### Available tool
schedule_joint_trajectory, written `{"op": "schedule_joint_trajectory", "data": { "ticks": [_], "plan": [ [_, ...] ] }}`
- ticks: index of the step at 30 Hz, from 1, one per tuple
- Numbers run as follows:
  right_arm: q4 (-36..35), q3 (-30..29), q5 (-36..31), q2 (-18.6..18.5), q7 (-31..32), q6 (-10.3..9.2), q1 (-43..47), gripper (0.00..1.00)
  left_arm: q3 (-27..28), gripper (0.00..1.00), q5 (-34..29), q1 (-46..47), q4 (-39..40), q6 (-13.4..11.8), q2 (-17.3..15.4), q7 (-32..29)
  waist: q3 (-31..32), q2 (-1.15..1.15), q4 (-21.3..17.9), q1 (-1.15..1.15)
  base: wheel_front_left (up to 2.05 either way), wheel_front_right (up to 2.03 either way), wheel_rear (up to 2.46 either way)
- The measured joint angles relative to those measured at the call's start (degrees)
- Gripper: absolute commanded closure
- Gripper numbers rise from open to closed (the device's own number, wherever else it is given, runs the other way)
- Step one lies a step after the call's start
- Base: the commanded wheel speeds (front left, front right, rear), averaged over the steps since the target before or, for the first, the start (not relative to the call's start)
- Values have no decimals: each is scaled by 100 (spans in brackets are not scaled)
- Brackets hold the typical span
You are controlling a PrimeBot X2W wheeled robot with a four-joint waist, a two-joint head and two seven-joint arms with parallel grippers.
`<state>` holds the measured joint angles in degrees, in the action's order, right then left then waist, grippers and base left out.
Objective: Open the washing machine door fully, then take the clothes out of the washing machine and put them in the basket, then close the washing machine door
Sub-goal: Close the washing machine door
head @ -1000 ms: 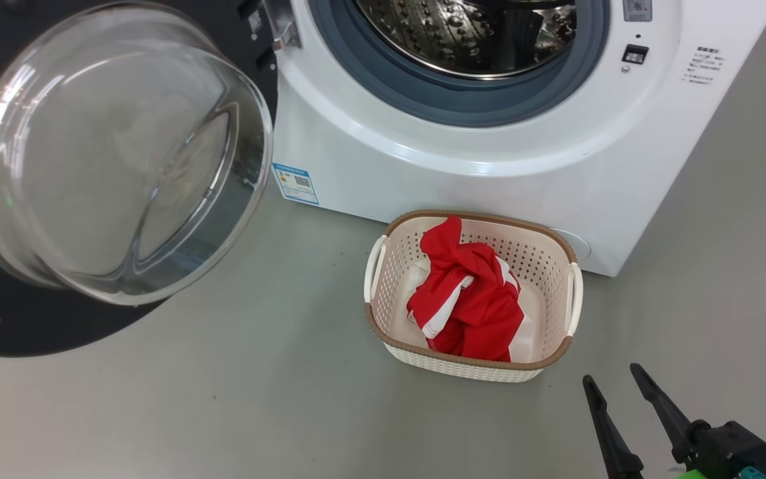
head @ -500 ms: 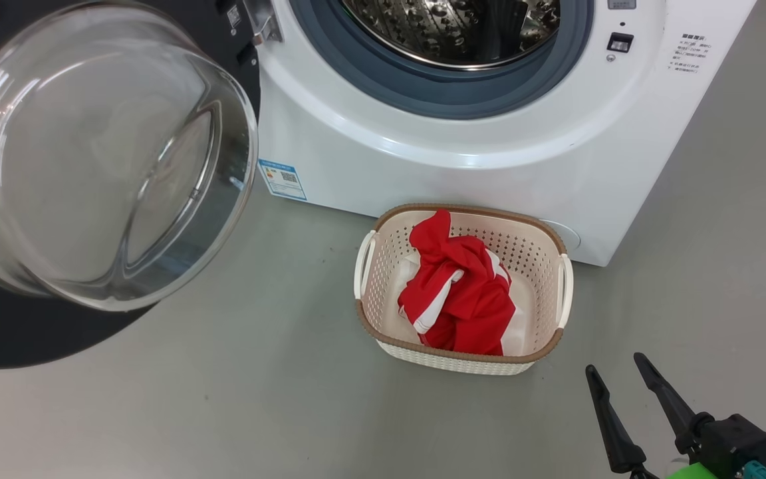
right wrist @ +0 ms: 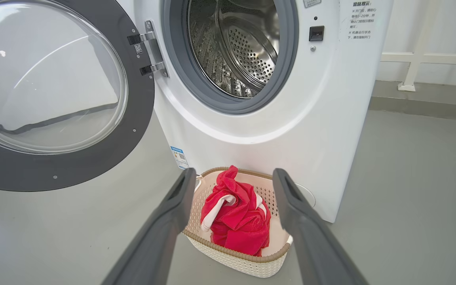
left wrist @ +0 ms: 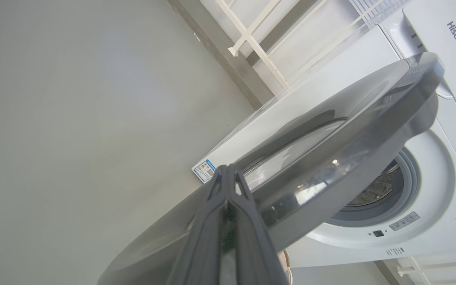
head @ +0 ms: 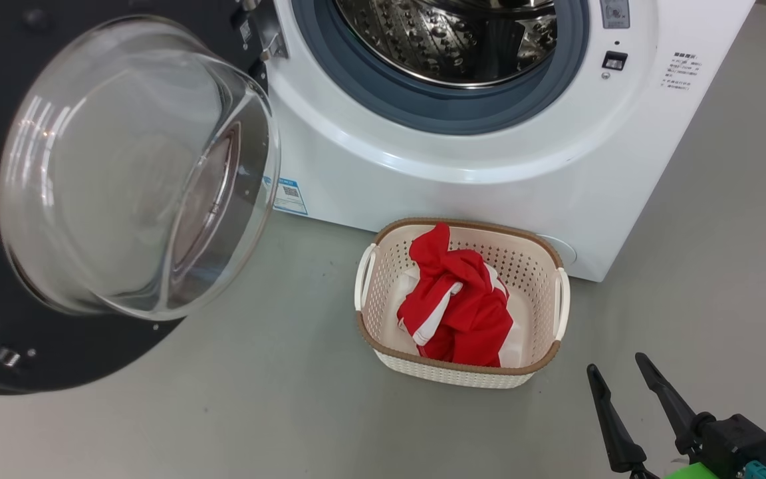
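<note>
The white washing machine [head: 463, 179] stands with its steel drum [head: 449, 40] bare. Its door [head: 57, 359] hangs open at the left, the glass bowl [head: 137, 173] facing me. On the floor in front sits the cream basket [head: 456, 372], and the red clothes [head: 456, 306] lie inside it. My right gripper [head: 614, 364] hovers open and holding nothing, just right of the basket's near corner. In the right wrist view this gripper [right wrist: 234, 172] frames the clothes [right wrist: 236, 213] in the basket [right wrist: 232, 257]. My left gripper [left wrist: 226, 170] is shut, fingertips close against the outer side of the door [left wrist: 331, 130].
Grey floor [head: 256, 412] spreads around the basket and under the door. A white railing [right wrist: 410, 59] and a wall stand behind the machine on its right. A blue label [head: 290, 195] marks the machine's lower left front.
The head camera has shifted a little. The door looks turned slightly more toward the machine. The basket, the clothes and the right gripper have kept their places.
</note>
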<state>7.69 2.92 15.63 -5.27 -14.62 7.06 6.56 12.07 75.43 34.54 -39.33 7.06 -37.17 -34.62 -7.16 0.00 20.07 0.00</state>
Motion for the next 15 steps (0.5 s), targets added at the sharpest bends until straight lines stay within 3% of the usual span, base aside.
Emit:
{"op": "schedule_joint_trajectory", "data": {
  "ticks": [15],
  "plan": [
    [27, -8, 9, 66, 0, 0, 49, 0, -636, 100, 710, -1022, 1991, 1, 69, -305, 250, 0, -37, 0, 0, 0, 0]
  ]
}}
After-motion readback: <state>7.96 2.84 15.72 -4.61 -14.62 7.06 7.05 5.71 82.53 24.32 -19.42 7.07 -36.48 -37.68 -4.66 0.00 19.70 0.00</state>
